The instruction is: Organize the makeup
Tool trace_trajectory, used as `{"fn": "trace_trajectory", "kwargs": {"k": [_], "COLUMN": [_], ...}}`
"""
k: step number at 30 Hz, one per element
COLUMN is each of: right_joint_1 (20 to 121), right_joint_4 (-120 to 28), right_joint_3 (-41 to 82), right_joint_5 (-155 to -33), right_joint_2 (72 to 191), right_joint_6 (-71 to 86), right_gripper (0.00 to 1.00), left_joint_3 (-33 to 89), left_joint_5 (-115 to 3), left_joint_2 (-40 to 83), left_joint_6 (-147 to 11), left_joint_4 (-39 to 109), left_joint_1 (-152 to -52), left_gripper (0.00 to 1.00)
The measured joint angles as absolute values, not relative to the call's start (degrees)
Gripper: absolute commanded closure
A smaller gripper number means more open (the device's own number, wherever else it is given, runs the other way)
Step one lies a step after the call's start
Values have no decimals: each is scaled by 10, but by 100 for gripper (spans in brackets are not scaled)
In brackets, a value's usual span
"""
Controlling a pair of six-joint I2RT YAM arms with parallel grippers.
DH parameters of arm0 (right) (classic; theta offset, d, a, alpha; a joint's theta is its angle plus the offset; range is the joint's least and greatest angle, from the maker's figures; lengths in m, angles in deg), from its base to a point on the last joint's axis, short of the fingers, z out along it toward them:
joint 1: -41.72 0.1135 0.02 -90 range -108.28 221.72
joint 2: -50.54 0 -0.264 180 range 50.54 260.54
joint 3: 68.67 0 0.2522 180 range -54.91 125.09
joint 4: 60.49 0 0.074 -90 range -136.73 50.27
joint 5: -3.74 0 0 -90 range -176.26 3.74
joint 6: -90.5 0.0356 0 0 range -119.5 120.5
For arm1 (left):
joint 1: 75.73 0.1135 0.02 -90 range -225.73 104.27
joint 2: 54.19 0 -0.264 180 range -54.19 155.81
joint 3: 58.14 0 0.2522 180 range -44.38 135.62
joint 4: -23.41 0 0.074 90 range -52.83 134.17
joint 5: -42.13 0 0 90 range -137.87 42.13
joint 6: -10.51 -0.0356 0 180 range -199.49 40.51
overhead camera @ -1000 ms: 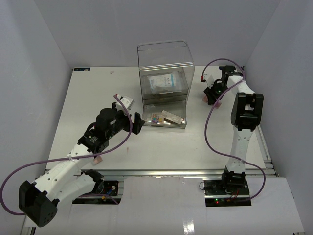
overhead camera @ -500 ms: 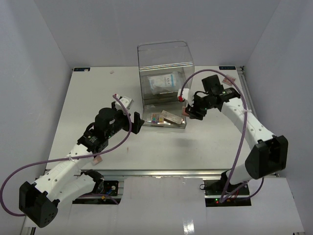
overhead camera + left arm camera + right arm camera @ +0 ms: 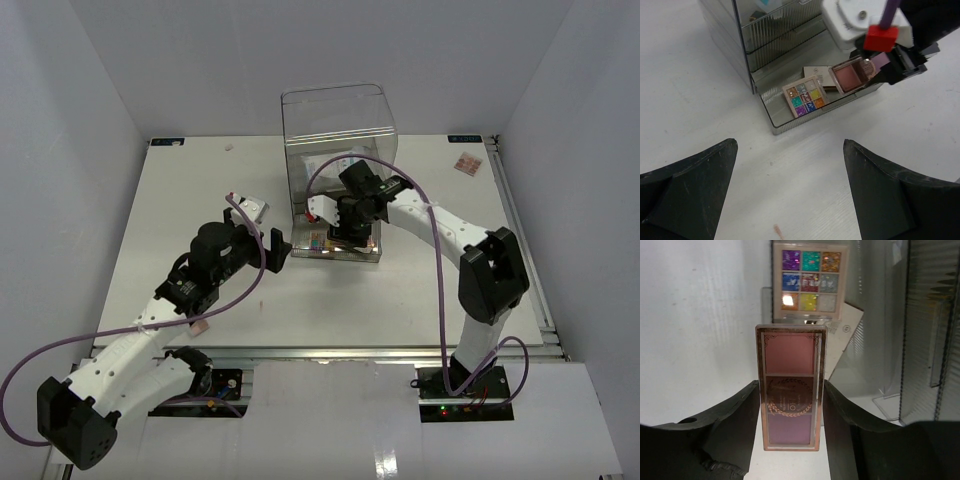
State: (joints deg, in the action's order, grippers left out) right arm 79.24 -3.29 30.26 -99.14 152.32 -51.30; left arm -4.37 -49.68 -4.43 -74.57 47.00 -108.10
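White counter [image 3: 200, 200] carries a clear acrylic box [image 3: 335, 120] at the middle of its far edge, with the bottom drawer [image 3: 785, 124] standing out and a multicolour palette [image 3: 805, 97] lying inside. The right gripper [image 3: 790, 405], half closed, clamps a pink palette [image 3: 790, 390] by its long sides over that drawer. The left gripper [image 3: 790, 165] gapes wide and empty just beside the drawer, toward the counter's left edge.

Beige case [image 3: 817, 73] mostly beside multicolour palette [image 3: 805, 97]
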Motion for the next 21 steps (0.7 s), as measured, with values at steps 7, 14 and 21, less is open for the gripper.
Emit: {"fn": "trace_trajectory", "kwargs": {"k": [7,14,21], "right_joint_1": [800,786,765], "right_joint_4": [-84,-127,-152], "right_joint_3": [336,333,307], "right_joint_5": [-900,-835,-836], "right_joint_2": [1595,1617,1607], "right_joint_6": [-493,-482,-479], "right_gripper": [64,4,10], "left_joint_3": [-44,-44,-44], "left_joint_5": [-493,-492,-492], "left_joint_2": [-45,-46,-49], "left_joint_6": [-746,-746,-746], "left_joint_4": [470,470,470], "left_joint_1": [-1074,-1073,-1073], "left_gripper": [2,2,2]}}
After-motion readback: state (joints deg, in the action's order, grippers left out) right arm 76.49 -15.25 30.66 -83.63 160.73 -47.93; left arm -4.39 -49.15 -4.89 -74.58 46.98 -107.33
